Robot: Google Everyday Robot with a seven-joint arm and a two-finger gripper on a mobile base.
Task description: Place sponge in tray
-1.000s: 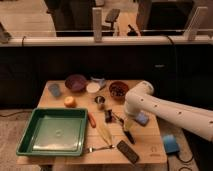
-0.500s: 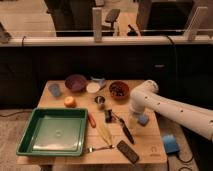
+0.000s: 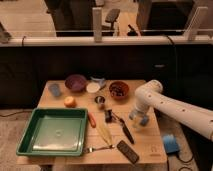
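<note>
The light-blue sponge [image 3: 144, 120] lies on the wooden table [image 3: 150, 145] at its right side. My gripper [image 3: 135, 119] hangs down from the white arm [image 3: 170, 106], low over the table, right beside the sponge on its left and partly covering it. The large green tray [image 3: 30, 131] sits at the table's front left, with nothing in it, well apart from the gripper.
Between sponge and tray lie a black utensil [image 3: 125, 130], a yellow item [image 3: 104, 133], an orange item [image 3: 92, 120], a fork [image 3: 98, 148] and a black remote [image 3: 128, 151]. At the back stand a purple bowl [image 3: 76, 82], a brown bowl [image 3: 119, 90], a blue cup [image 3: 55, 90] and an orange fruit [image 3: 70, 101]. A bright blue object [image 3: 170, 143] sits off the table.
The arm has shifted a little to the right and the gripper has come closer to the sponge. The objects on the table have not moved.
</note>
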